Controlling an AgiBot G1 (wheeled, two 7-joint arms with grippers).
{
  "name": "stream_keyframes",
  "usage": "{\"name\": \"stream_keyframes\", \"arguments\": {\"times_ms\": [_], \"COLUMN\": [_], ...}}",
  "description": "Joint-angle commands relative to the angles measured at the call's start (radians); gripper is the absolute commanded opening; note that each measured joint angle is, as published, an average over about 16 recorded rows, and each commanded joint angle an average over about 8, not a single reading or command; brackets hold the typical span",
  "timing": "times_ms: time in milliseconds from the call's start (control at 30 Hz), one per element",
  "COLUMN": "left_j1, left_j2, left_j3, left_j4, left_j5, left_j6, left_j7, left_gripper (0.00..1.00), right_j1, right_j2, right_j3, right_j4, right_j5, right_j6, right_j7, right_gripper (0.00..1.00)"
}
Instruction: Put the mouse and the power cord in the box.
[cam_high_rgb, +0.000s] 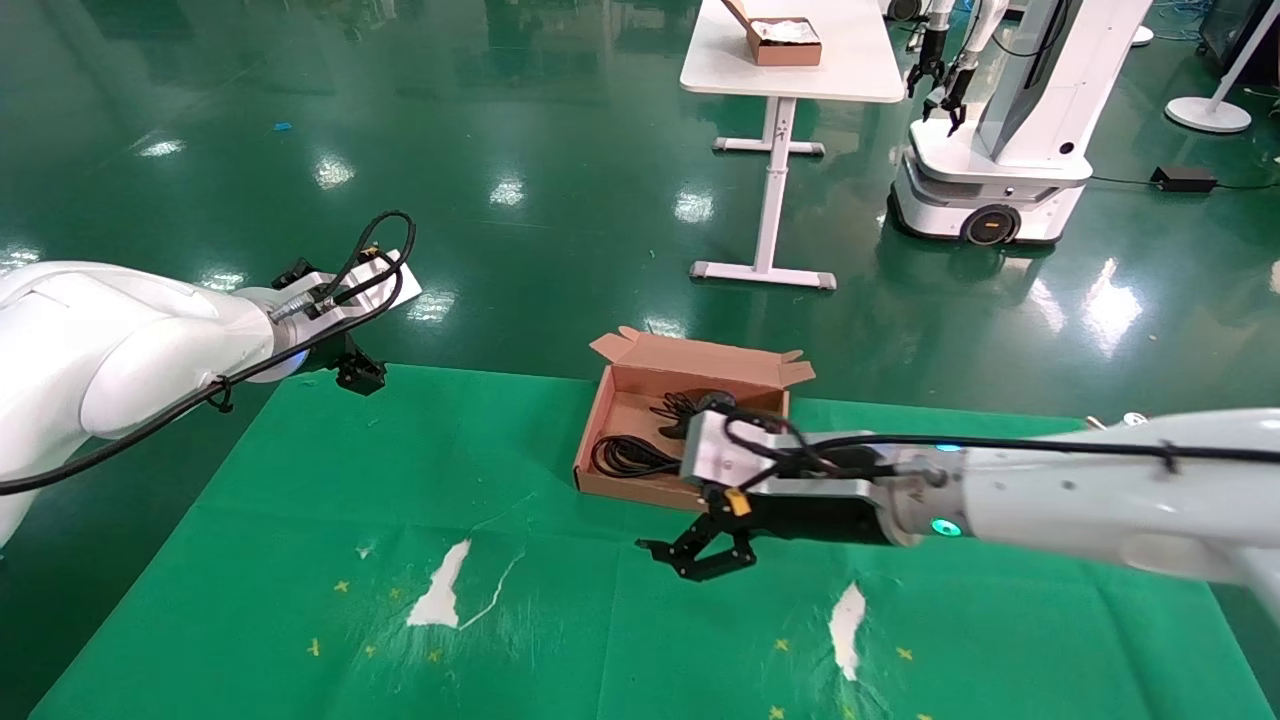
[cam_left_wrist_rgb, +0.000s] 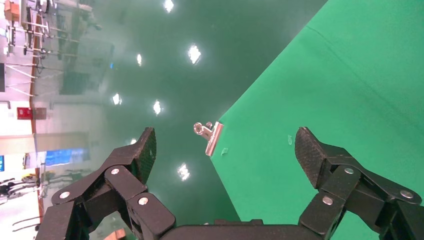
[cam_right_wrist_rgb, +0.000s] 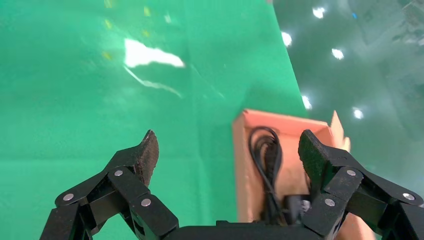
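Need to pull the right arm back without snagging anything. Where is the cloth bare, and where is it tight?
Bare: the green cloth left of the box, up to the parked left claw at its far corner, and the near strip around the torn white patches. Crowded: the box, holding the power cord and mouse, with the open right claw beside its near wall.

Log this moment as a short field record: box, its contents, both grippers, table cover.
box: brown cardboard box, lid open, on the green cloth
power cord: black loops lying inside the box
mouse: dark item at the box's far end, largely hidden by the right arm
right gripper: open, empty, beside the box's near wall
left gripper: open, empty, at the cloth's far left corner
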Motion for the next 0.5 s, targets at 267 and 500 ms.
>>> {"name": "stream_keyframes", "arguments": {"times_ms": [267, 500], "left_j1": [0.001, 0.054], "left_j2": [-0.001, -0.044], "left_j3": [-0.002, -0.079], "left_j4": [-0.001, -0.056], "left_j5": [-0.003, -0.108], "left_j6": [0.001, 0.063], "left_j7": [0.001, 0.060], "left_gripper": [1.00, 1.00], "right_j1": [-0.103, -0.182], "right_j2": [0.115, 0.203], "right_j3": [0.133, 0.237], "right_j4": [0.116, 0.206], "right_j5": [0.140, 0.249], "right_j6": [-0.122, -0.216], "right_j7": [0.077, 0.137], "right_gripper": [1.00, 1.00]}}
